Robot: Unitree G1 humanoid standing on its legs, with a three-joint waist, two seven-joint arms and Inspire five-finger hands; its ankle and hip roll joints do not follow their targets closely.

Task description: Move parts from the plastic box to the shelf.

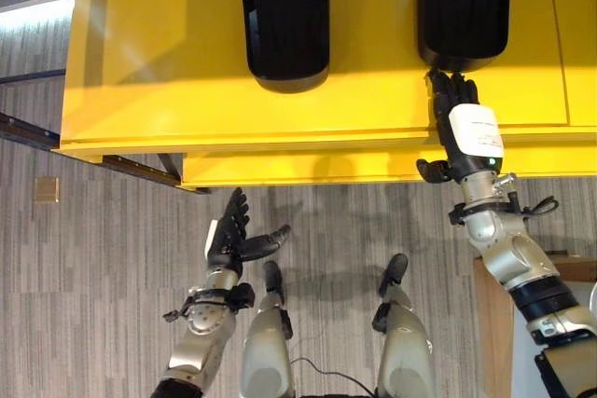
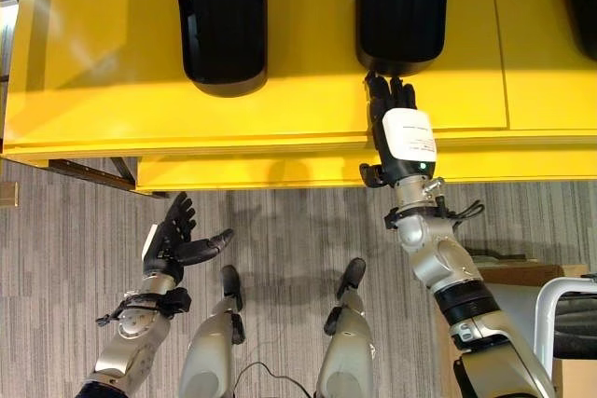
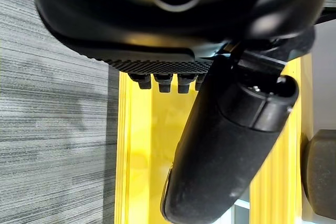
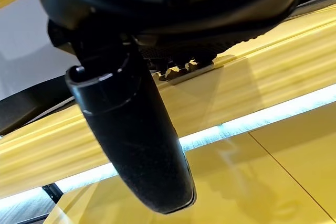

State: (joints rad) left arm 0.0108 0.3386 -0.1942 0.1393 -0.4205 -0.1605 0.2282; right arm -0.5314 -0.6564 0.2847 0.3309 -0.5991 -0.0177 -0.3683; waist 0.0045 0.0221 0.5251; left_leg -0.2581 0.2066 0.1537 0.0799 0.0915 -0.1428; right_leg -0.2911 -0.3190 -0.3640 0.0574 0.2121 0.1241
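Parts, two black rounded moulded shells (image 1: 287,20) (image 1: 464,8), lie on the glossy yellow shelf (image 1: 168,62). Right hand (image 1: 464,128) reaches flat, fingers straight, touching the right shell; left hand (image 1: 233,235) hangs open below the shelf.

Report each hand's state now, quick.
Left hand: open, fingers straight, holding nothing, over the floor.
Right hand: open, fingers straight over the yellow shelf, fingertips at the near end of a black part.
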